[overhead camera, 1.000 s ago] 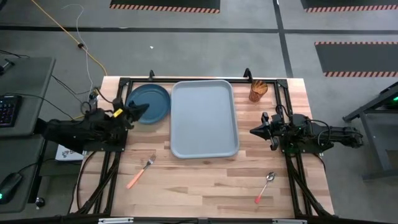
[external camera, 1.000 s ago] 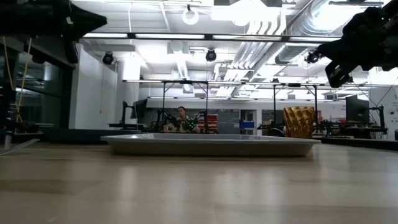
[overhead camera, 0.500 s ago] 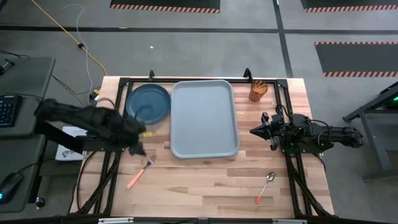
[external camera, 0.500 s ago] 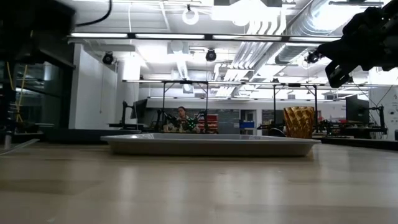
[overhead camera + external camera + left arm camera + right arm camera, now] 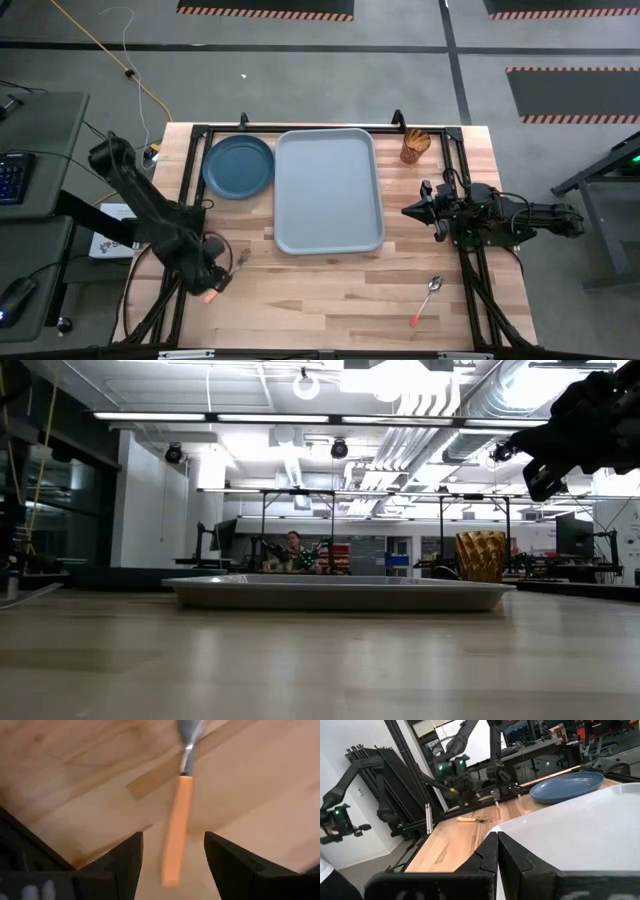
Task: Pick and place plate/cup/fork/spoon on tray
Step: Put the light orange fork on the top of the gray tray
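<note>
The left gripper (image 5: 212, 283) hangs half open over the fork (image 5: 226, 277) lying left of the tray (image 5: 328, 190); light, stiff and flat, it is probably best pinched across its orange handle, while the right gripper (image 5: 408, 211) waits closed.

table (image 5: 330, 290): pale wood planks, visible grain, smooth satin finish
tray (image 5: 328, 190): light grey-blue plastic, smooth, matt
plate (image 5: 238, 166): dark teal, smooth, soft sheen
cup (image 5: 415, 146): translucent amber plastic, faceted, glossy
fork (image 5: 178, 815): shiny metal neck, matt salmon-orange plastic handle
spoon (image 5: 428, 298): shiny metal bowl, orange-red handle
left gripper fingers (image 5: 127, 865): dark, matt
</note>
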### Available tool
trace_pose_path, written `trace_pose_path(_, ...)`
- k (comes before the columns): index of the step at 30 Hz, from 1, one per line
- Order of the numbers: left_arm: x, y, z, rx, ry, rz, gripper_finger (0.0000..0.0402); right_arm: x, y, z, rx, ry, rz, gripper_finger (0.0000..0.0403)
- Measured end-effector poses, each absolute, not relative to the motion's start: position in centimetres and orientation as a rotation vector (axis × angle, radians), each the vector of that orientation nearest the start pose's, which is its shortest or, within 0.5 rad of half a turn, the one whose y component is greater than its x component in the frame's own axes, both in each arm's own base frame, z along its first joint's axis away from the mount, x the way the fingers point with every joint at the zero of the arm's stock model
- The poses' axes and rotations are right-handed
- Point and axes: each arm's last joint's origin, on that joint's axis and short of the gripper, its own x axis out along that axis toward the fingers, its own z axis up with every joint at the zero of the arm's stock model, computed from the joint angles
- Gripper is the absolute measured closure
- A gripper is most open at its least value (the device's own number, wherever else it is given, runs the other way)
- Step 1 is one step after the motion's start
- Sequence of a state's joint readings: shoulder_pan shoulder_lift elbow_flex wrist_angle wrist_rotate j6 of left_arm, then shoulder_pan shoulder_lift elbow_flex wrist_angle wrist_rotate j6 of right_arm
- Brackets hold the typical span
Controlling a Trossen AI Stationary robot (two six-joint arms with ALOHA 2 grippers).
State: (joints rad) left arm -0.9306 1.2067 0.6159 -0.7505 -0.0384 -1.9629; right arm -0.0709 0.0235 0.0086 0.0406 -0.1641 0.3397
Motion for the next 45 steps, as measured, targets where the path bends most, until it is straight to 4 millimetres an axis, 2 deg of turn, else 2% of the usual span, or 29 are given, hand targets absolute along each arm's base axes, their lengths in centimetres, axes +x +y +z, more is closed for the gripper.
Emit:
trace_pose_path(8,12.7,-16.9,14.3,-0.968,1.315,0.623,0.0202,9.9,-0.2,16.8,0.337,-0.006,0.096,0.0402)
trace_pose_path(14,12.9,-17.2,12.9,-0.89,1.336,0.677,0.0202,9.9,-0.2,16.8,0.337,-0.006,0.096,0.0402)
trace_pose_path(20,12.8,-17.1,12.7,-0.869,1.34,0.699,0.0205,9.9,-0.2,16.8,0.337,-0.006,0.096,0.0402)
trace_pose_path(23,12.7,-17.0,12.7,-0.853,1.345,0.712,0.0232,9.9,-0.2,16.8,0.337,-0.006,0.096,0.0402)
trace_pose_path(27,12.5,-16.7,12.9,-0.834,1.352,0.695,0.0317,9.9,-0.2,16.8,0.337,-0.006,0.096,0.0402)
trace_pose_path(29,12.5,-16.6,13.3,-0.832,1.345,0.669,0.0361,9.9,-0.2,16.8,0.337,-0.006,0.096,0.0402)
trace_pose_path(35,12.0,-15.6,15.1,-0.82,1.3,0.598,0.0361,9.9,-0.2,16.8,0.337,-0.006,0.096,0.0402)
trace_pose_path(38,11.6,-15.1,16.9,-0.838,1.285,0.488,0.0361,9.9,-0.2,16.8,0.337,-0.006,0.096,0.0402)
trace_pose_path(45,10.8,-13.0,21.7,-0.905,1.111,0.198,0.0361,9.9,-0.2,16.8,0.337,-0.006,0.096,0.0402)
